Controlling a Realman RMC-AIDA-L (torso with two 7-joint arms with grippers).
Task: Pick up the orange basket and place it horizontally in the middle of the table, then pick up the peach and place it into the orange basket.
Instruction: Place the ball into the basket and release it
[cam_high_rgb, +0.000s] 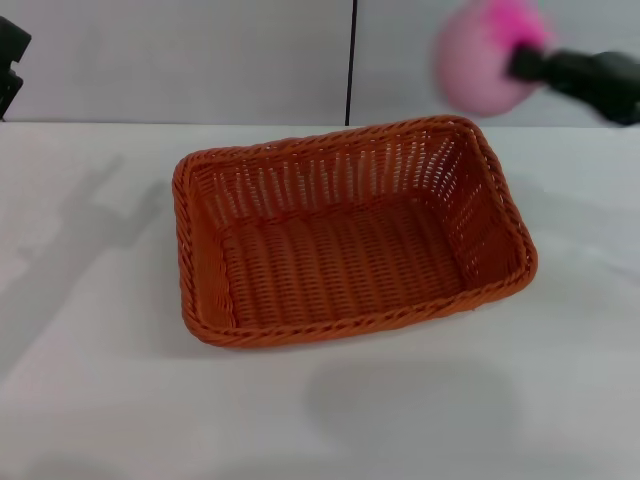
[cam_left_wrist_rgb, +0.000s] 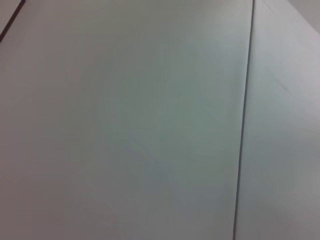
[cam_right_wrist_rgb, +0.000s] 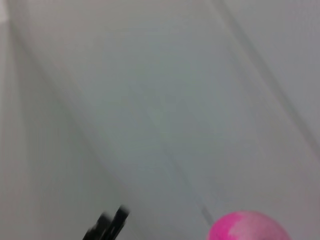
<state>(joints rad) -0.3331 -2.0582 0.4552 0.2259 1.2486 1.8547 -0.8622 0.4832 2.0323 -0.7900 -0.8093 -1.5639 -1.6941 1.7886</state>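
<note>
The orange basket (cam_high_rgb: 345, 262) lies empty on the white table (cam_high_rgb: 100, 400), near its middle, with its long side running left to right and slightly skewed. Above the basket's far right corner, the pink peach (cam_high_rgb: 478, 62) hangs in the air, blurred, with my right gripper (cam_high_rgb: 522, 55) shut beside it on the right. The right wrist view catches the peach (cam_right_wrist_rgb: 250, 227) at the picture's edge against a pale wall. My left gripper (cam_high_rgb: 10, 60) is raised at the far left, only partly in view.
A pale wall with a dark vertical seam (cam_high_rgb: 352, 60) stands behind the table. The left wrist view shows only the wall panels (cam_left_wrist_rgb: 125, 125). A small dark blurred part (cam_right_wrist_rgb: 107, 227) shows in the right wrist view.
</note>
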